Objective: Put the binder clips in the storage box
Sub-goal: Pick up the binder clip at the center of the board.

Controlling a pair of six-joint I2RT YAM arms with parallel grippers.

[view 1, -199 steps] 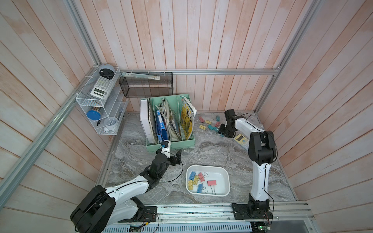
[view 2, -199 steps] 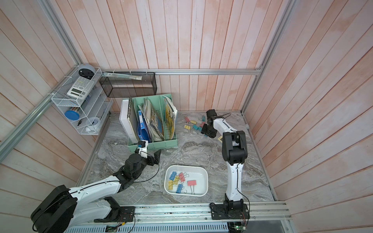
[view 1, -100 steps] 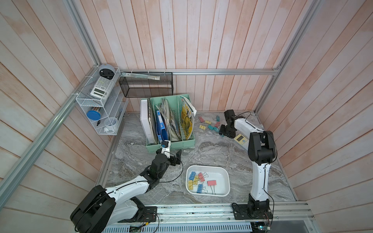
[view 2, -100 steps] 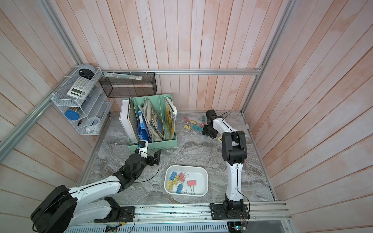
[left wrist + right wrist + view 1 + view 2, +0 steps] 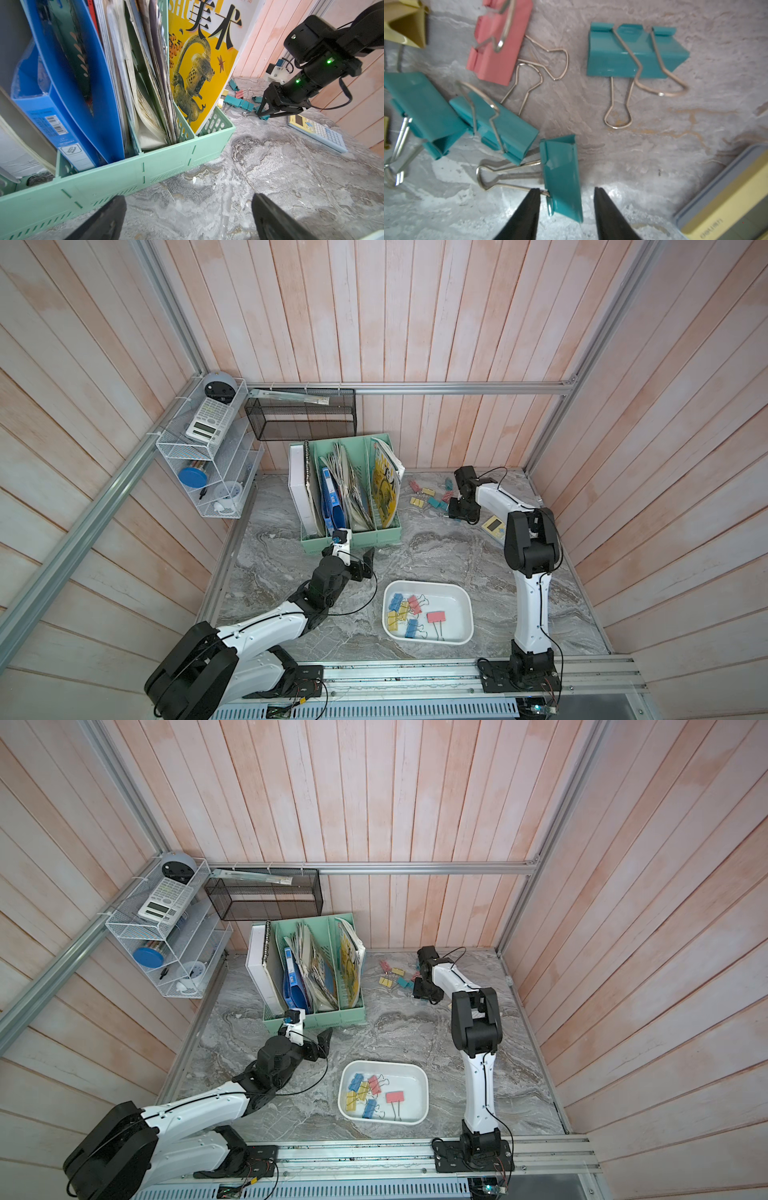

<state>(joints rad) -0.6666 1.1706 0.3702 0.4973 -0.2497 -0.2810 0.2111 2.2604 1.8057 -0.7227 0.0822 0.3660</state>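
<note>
Several pastel binder clips (image 5: 428, 497) lie loose on the marble table at the back right, also seen in the other top view as binder clips (image 5: 395, 979). My right gripper (image 5: 566, 190) is down among them, open, its jaws either side of a teal clip (image 5: 562, 172). One fingertip (image 5: 534, 193) touches the clip's wire handle; a gap remains at the other. In both top views the white storage box (image 5: 428, 583) sits at the front centre with several clips (image 5: 409, 614) inside. My left gripper (image 5: 188, 202) is wide open and holds nothing.
A mint-green file holder (image 5: 386, 531) full of folders stands just beyond my left gripper (image 5: 355, 551). A yellow-and-blue calculator (image 5: 726, 199) lies close beside my right gripper (image 5: 453, 516). A black mesh basket (image 5: 301, 418) and white wire rack (image 5: 208, 456) hang on the walls.
The right jaws have narrowed around the teal clip and the gripper has shifted slightly. The left arm has not moved.
</note>
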